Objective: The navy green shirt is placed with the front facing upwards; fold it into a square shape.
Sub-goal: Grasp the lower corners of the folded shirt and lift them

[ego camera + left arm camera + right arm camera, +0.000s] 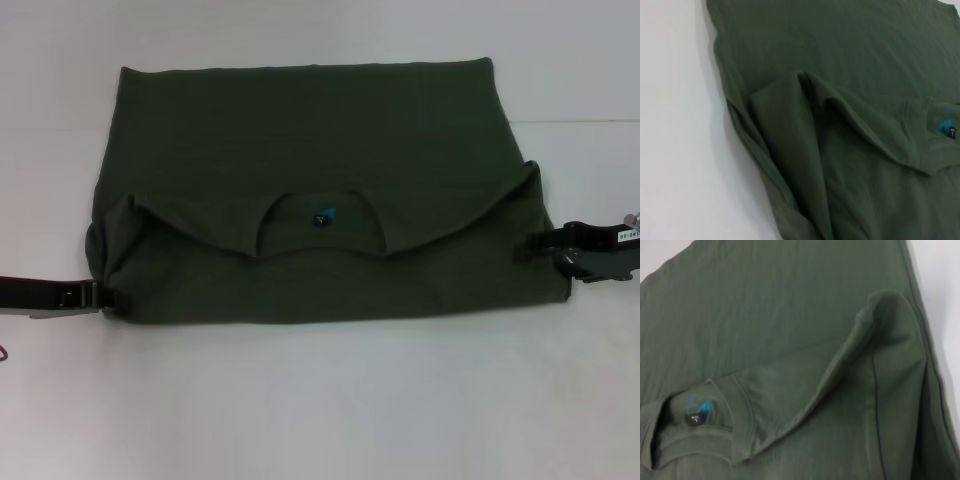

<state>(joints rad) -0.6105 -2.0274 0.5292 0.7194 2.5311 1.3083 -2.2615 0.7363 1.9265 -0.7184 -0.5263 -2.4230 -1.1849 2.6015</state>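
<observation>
The dark green shirt [320,130] lies flat on the white table [320,400], sleeves tucked in, forming a wide rectangle. Its collar end is folded over toward me, so the round collar [320,232] and the small black and blue neck label [321,215] face up in the middle. The lettering is hidden. My left gripper [98,296] is low at the shirt's near left edge, touching the cloth. My right gripper [532,250] overlaps the shirt's right edge. The left wrist view shows the folded flap [805,130] and label [944,122]. In the right wrist view the label [697,412] shows too.
Bare white tabletop surrounds the shirt on all sides, with a wide strip between its near edge and me. A faint table seam [590,122] runs at the far right. No other objects are in view.
</observation>
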